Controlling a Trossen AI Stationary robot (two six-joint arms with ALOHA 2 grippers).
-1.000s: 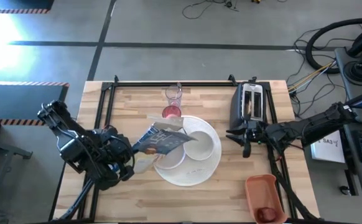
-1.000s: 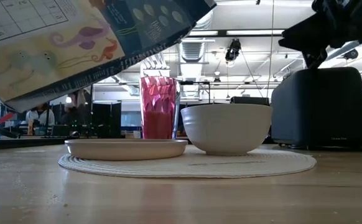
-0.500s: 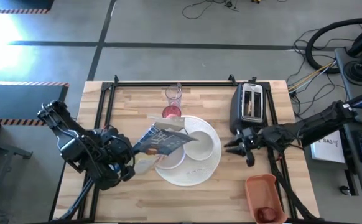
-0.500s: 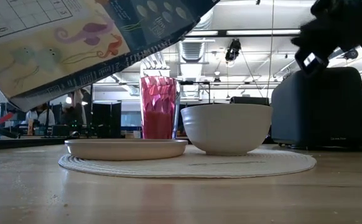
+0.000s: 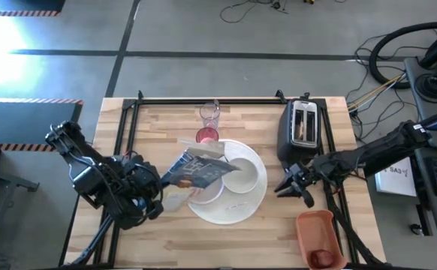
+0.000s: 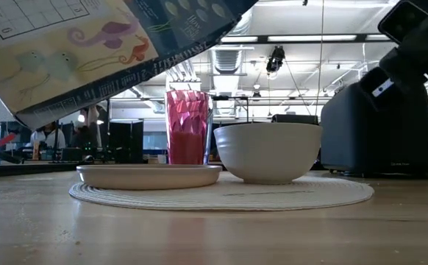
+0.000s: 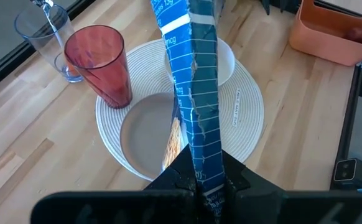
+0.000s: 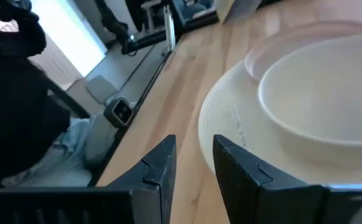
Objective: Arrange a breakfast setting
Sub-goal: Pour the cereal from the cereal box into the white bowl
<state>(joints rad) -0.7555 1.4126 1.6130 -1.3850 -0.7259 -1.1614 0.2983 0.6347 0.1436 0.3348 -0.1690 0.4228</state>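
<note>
Left gripper (image 5: 161, 182): I see it clamped on a blue printed box (image 5: 196, 169), held tilted over the plate.
Smaller pale plate (image 7: 147, 134): sits on the large white round placemat (image 5: 226, 214), under the box.
Pink tumbler (image 7: 100, 65): upright at the placemat's far edge, with the clear glass (image 7: 44, 34) just beside it, toward the table's far side.
Small white bowl (image 5: 242, 174): on the placemat, beside the smaller plate.
Black toaster (image 5: 301, 127): right of the plate, near the far edge.
Right gripper (image 5: 292, 189): I read its fingers as parted with nothing between them, hovering between the placemat and the toaster's front.
Orange-red tray (image 5: 320, 236): near corner, a dark-red fruit (image 5: 322, 258) inside.
</note>
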